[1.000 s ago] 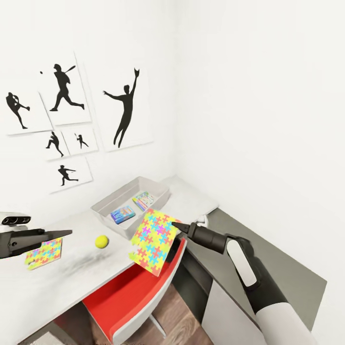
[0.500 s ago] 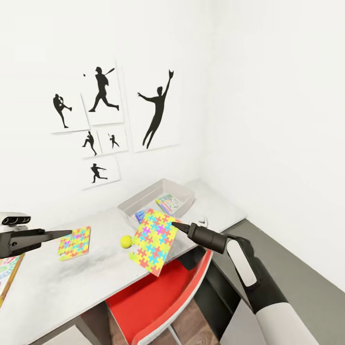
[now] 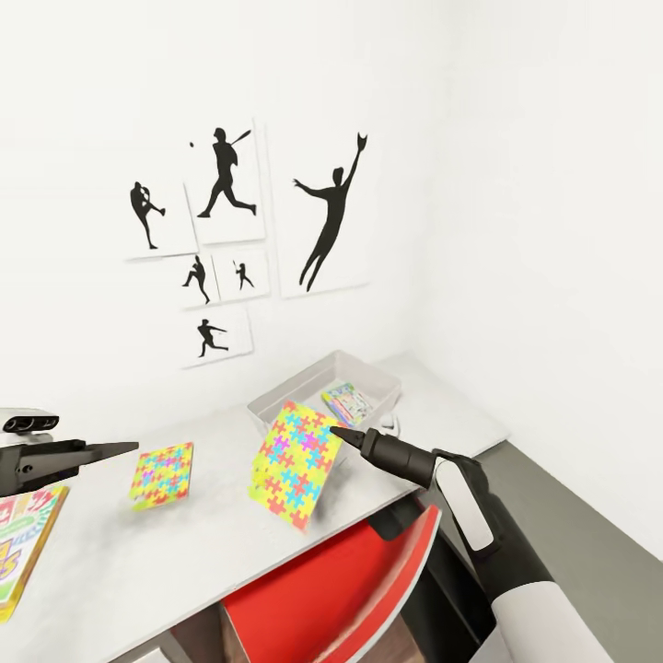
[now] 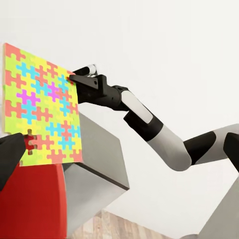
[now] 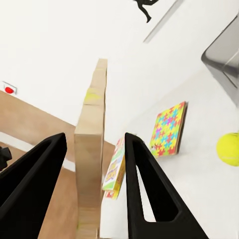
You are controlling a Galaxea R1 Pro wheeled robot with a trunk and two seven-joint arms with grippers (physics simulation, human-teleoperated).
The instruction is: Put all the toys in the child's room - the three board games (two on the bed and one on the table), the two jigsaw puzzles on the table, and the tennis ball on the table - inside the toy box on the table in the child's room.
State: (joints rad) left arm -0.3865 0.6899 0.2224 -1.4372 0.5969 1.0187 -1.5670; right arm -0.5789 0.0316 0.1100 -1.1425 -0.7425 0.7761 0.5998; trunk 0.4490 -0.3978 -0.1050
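My right gripper is shut on the top edge of a jigsaw puzzle, which hangs tilted above the table's front edge. In the right wrist view its wooden edge sits between the fingers. The other jigsaw puzzle lies flat on the light grey table. The grey toy box stands near the corner with a printed board game inside. Another board game lies at the table's left end. The tennis ball rests on the table. My left gripper hovers open over the table's left part.
A red chair is tucked under the table's front edge below the held jigsaw. Black baseball-player pictures hang on the white wall behind. A lower dark grey table section runs along the right wall.
The camera has turned left, so everything shifts right in the picture. A board game came into view at the left edge. The ball is now behind the held jigsaw. Both arms keep their pose.
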